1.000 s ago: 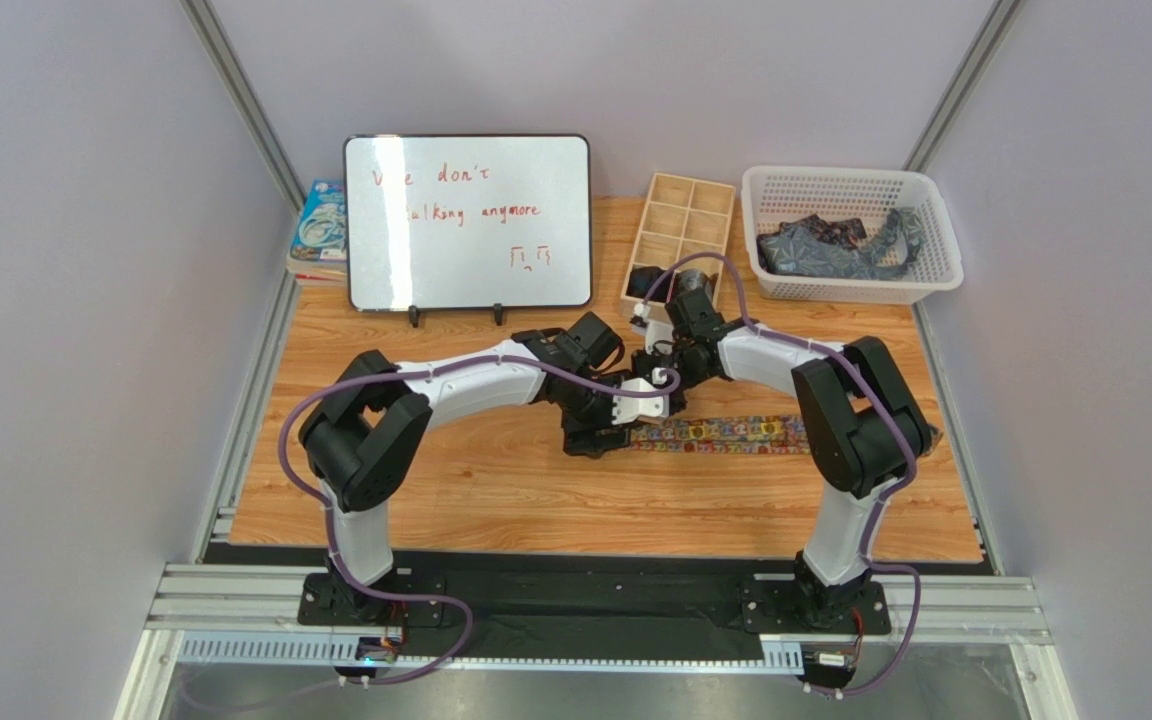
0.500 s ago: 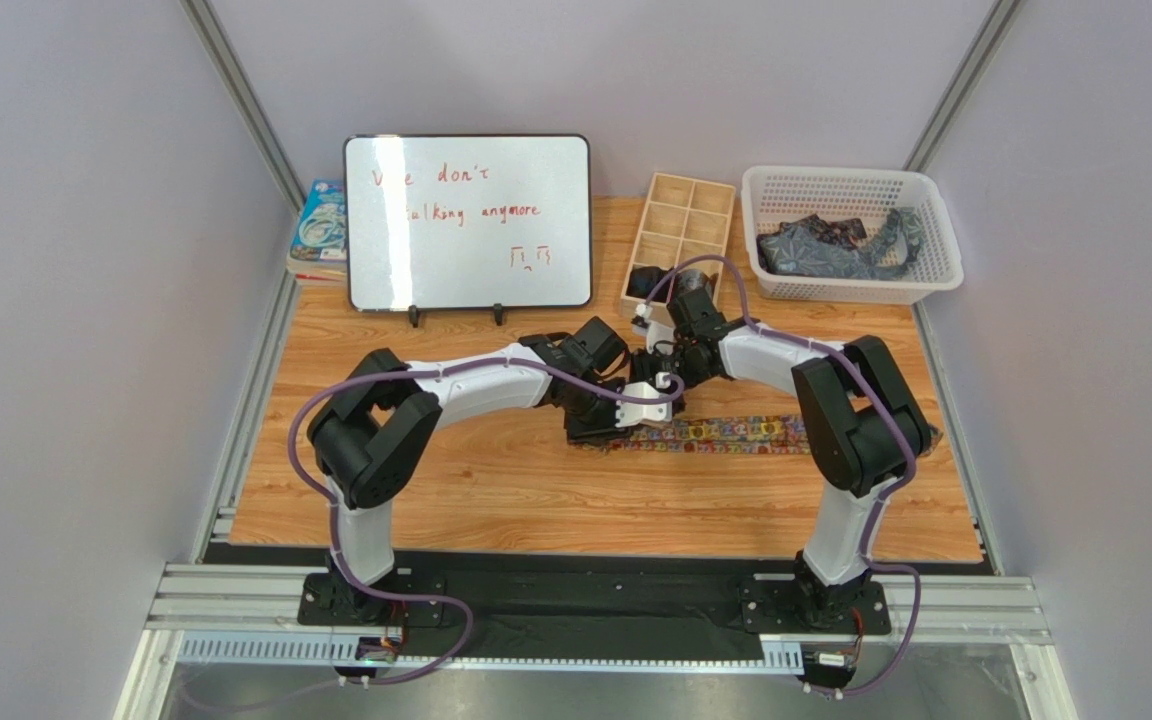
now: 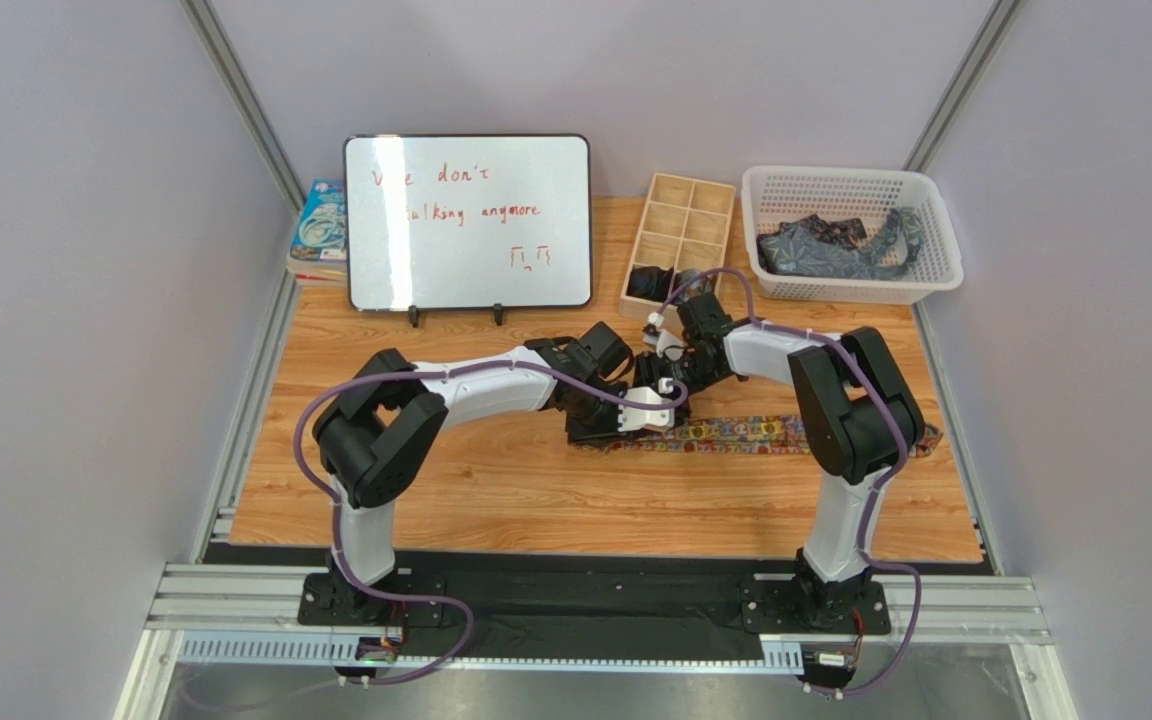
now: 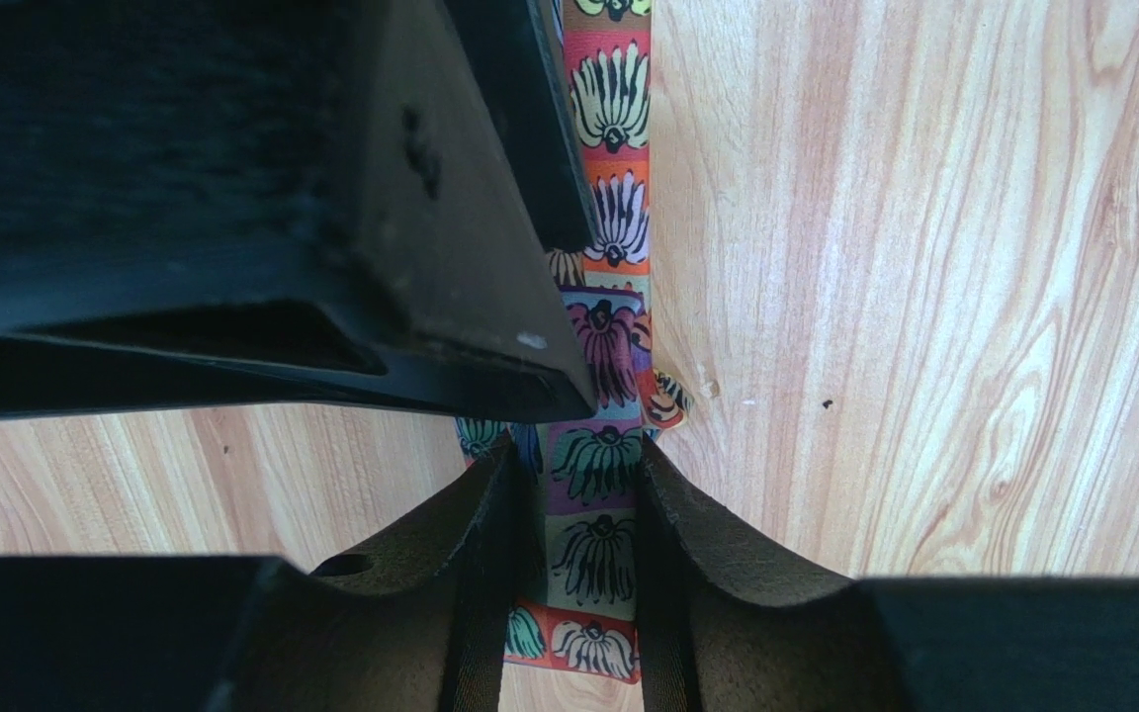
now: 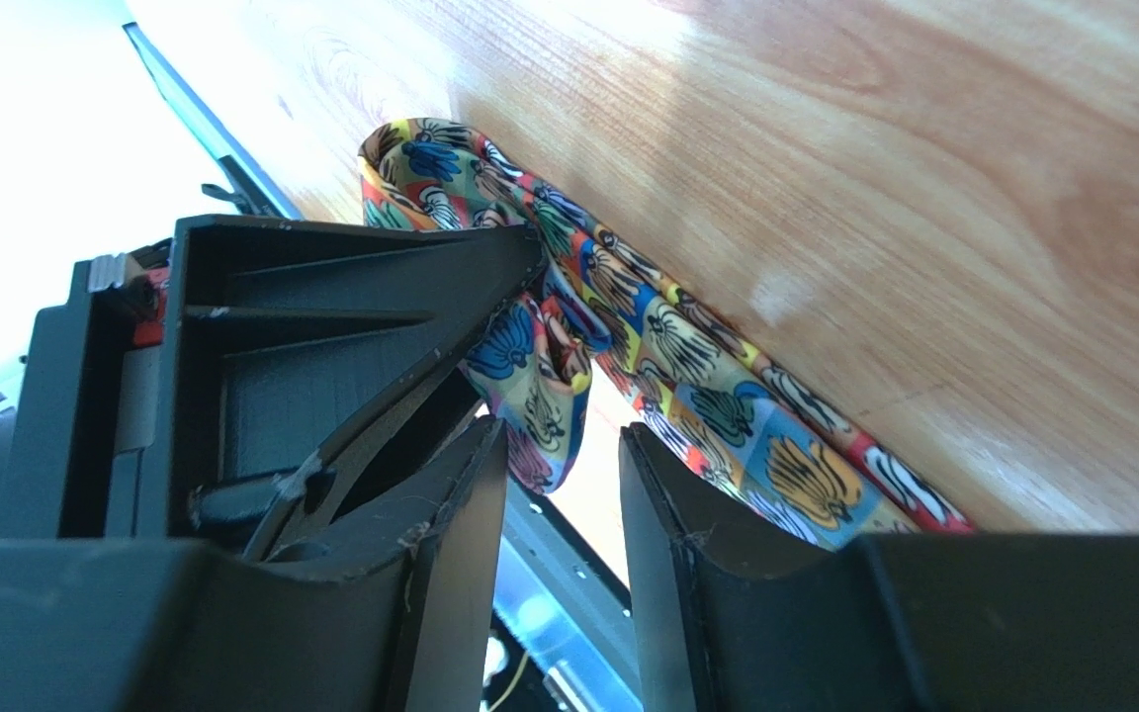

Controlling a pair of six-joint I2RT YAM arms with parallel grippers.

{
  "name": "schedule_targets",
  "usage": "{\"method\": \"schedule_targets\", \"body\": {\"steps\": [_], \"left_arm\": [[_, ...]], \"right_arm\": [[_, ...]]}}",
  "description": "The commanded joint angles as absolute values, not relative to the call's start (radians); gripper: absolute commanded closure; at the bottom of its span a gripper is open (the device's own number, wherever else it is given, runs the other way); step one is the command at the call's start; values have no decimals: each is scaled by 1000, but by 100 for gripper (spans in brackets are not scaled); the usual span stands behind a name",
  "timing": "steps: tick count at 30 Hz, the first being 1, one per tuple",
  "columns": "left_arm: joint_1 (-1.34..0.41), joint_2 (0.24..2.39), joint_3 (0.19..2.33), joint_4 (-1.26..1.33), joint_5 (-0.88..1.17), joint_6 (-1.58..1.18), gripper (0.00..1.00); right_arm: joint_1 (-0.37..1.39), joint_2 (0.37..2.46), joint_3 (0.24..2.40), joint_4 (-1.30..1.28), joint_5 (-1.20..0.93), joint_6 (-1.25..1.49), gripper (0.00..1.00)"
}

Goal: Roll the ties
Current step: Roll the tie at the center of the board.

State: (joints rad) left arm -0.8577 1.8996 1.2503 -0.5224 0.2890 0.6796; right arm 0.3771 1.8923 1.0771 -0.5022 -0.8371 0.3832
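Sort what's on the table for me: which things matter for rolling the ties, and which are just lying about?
For the job: floral tie, dark ties, white basket, wooden compartment box (probably).
Lying about: whiteboard, blue pack beside it.

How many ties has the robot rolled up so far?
Two dark rolls seem to sit in the wooden box, though they're too small to be sure. The flowery tie is in hand: the right gripper is closing on its folded end, the left gripper is part shut over it, and most of it lies flat on the table. Dark ties wait in the white basket.
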Motion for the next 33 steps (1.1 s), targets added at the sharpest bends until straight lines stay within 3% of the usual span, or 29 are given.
{"method": "schedule_targets", "body": {"steps": [1,3,7,10,23,25,33], "left_arm": [[-862,1925,1267,-523,262,670,63],[-862,1930,1273,-522,259,666,62],[-862,1934,1287,-548,268,652,60],[-853,1905,1279,-555,296,647,52],[-785,1813,1264,-555,411,626,28],[-787,1824,1272,-528,414,618,19],[-825,1910,1319,-511,324,650,15]], "right_arm": [[379,1919,1104,-463,-905,445,62],[383,1925,1106,-453,-917,448,65],[383,1925,1108,-456,-902,416,93],[382,1913,1108,-456,-864,367,100],[382,1904,1114,-397,-810,259,100],[383,1904,1118,-390,-819,270,100],[382,1904,1114,-388,-836,282,100]]}}
